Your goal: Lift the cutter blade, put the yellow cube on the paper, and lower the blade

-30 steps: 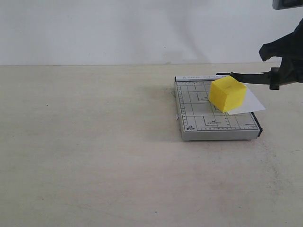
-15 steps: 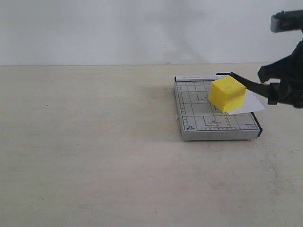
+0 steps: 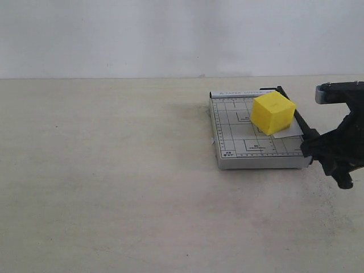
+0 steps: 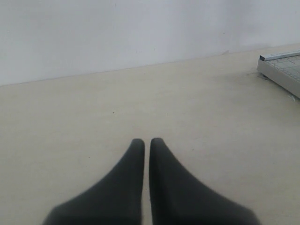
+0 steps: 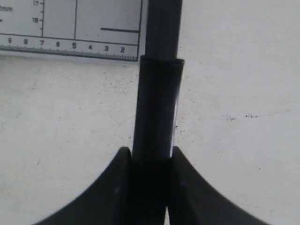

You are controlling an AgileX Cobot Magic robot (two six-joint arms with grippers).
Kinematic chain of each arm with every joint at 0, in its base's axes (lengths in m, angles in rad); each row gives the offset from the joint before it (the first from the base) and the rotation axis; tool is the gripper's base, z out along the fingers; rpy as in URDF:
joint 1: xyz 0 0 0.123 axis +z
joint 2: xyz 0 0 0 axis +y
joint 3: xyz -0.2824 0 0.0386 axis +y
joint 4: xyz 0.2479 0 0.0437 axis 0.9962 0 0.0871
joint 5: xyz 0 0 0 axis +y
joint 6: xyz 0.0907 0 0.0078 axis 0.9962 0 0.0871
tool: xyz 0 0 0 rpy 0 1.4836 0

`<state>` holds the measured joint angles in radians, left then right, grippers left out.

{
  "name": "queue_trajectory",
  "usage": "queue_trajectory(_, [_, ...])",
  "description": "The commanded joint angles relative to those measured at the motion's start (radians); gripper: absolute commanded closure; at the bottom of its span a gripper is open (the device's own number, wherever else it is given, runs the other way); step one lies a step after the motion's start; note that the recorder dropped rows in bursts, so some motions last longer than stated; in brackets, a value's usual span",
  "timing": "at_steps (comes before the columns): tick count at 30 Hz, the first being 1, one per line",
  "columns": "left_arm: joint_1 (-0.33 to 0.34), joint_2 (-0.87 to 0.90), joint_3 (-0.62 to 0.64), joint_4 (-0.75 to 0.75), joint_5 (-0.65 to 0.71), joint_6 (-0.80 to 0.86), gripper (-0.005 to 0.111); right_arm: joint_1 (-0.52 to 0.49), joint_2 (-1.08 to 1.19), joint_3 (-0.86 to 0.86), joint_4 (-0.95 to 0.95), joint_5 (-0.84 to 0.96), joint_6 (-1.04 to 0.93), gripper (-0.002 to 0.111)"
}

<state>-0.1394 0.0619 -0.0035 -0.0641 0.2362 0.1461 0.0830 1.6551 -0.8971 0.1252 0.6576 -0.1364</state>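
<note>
The yellow cube (image 3: 273,112) rests on the white paper (image 3: 287,131) on the grey gridded cutter base (image 3: 242,145). The black cutter blade (image 3: 296,120) lies low along the base's right edge. My right gripper (image 3: 311,143) is shut on the blade's thick handle end (image 5: 157,108) at the base's near right corner; the handle fills the gap between the fingers (image 5: 115,187). My left gripper (image 4: 146,143) is shut with nothing in it, above bare table far from the base (image 4: 283,70); it is out of the exterior view.
The cutter base stands right of the table's middle, and a plain white wall runs behind the table. The light wooden table top (image 3: 114,170) stretches to the left and front of the base.
My right gripper has swung the blade down from raised above the base to low along its right edge, moving toward the front. The paper's overhanging right corner is gone from sight.
</note>
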Motion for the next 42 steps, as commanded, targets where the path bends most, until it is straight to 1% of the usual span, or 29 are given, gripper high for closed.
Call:
queue_trajectory(1, [0.003, -0.004, 0.003, -0.007, -0.001, -0.008, 0.102, 0.02, 0.051, 0.037, 0.096, 0.05, -0.048, 0.108])
queue_trajectory(7, [0.003, -0.004, 0.003, -0.007, -0.001, -0.008, 0.102, 0.02, 0.052, 0.037, 0.096, 0.049, -0.048, 0.108])
queue_trajectory(8, [0.003, -0.004, 0.003, -0.007, -0.001, -0.008, 0.102, 0.02, 0.052, 0.037, 0.096, 0.052, -0.048, 0.105])
queue_trajectory(10, [0.003, -0.004, 0.003, -0.007, -0.001, -0.008, 0.102, 0.02, 0.052, 0.037, 0.096, 0.056, -0.048, 0.089])
queue_trajectory(11, [0.003, -0.004, 0.003, -0.007, -0.001, -0.008, 0.102, 0.02, 0.052, 0.037, 0.096, 0.053, -0.048, 0.075])
queue_trajectory(12, [0.003, -0.004, 0.003, -0.007, -0.001, -0.008, 0.102, 0.02, 0.052, 0.037, 0.096, 0.051, -0.048, 0.066])
queue_trajectory(14, [0.003, -0.004, 0.003, -0.007, -0.001, -0.008, 0.102, 0.02, 0.052, 0.037, 0.094, 0.069, -0.046, 0.055])
queue_trajectory(16, [0.003, -0.004, 0.003, -0.007, -0.001, -0.008, 0.102, 0.02, 0.052, 0.037, 0.085, 0.122, -0.044, 0.052])
queue_trajectory(20, [0.003, -0.004, 0.003, -0.007, -0.001, -0.008, 0.102, 0.02, 0.005, 0.037, 0.029, 0.227, 0.003, 0.052])
queue_trajectory(25, [0.003, -0.004, 0.003, -0.007, 0.001, -0.008, 0.102, 0.02, -0.143, 0.058, 0.009, 0.255, 0.065, 0.052])
queue_trajectory(28, [0.003, -0.004, 0.003, -0.007, 0.001, -0.008, 0.102, 0.02, -0.27, 0.148, 0.001, 0.265, 0.105, 0.052])
queue_trajectory(30, [0.003, -0.004, 0.003, -0.007, 0.001, -0.008, 0.102, 0.02, -0.365, 0.238, 0.01, 0.226, 0.129, 0.052])
queue_trajectory(31, [0.003, -0.004, 0.003, -0.007, 0.001, -0.008, 0.102, 0.02, -0.442, 0.309, 0.03, 0.177, 0.136, 0.052])
queue_trajectory(33, [0.003, -0.004, 0.003, -0.007, 0.001, -0.008, 0.102, 0.02, -0.555, 0.408, 0.078, 0.048, 0.136, 0.057])
queue_trajectory(34, [0.003, -0.004, 0.003, -0.007, 0.001, -0.008, 0.102, 0.02, -0.646, 0.476, 0.125, -0.057, 0.144, 0.065])
queue_trajectory(36, [0.003, -0.004, 0.003, -0.007, 0.001, -0.008, 0.102, 0.02, -0.784, 0.555, 0.195, -0.219, 0.136, 0.082])
queue_trajectory(37, [0.003, -0.004, 0.003, -0.007, 0.001, -0.008, 0.102, 0.02, -0.856, 0.59, 0.23, -0.339, 0.131, 0.097])
queue_trajectory(38, [0.003, -0.004, 0.003, -0.007, 0.001, -0.008, 0.102, 0.02, -0.922, 0.62, 0.248, -0.417, 0.136, 0.107])
queue_trajectory(40, [0.003, -0.004, 0.003, -0.007, -0.002, -0.008, 0.102, 0.02, -1.035, 0.665, 0.285, -0.597, 0.148, 0.108])
queue_trajectory(42, [0.003, -0.004, 0.003, -0.007, -0.002, -0.008, 0.102, 0.02, -1.108, 0.686, 0.289, -0.713, 0.146, 0.108])
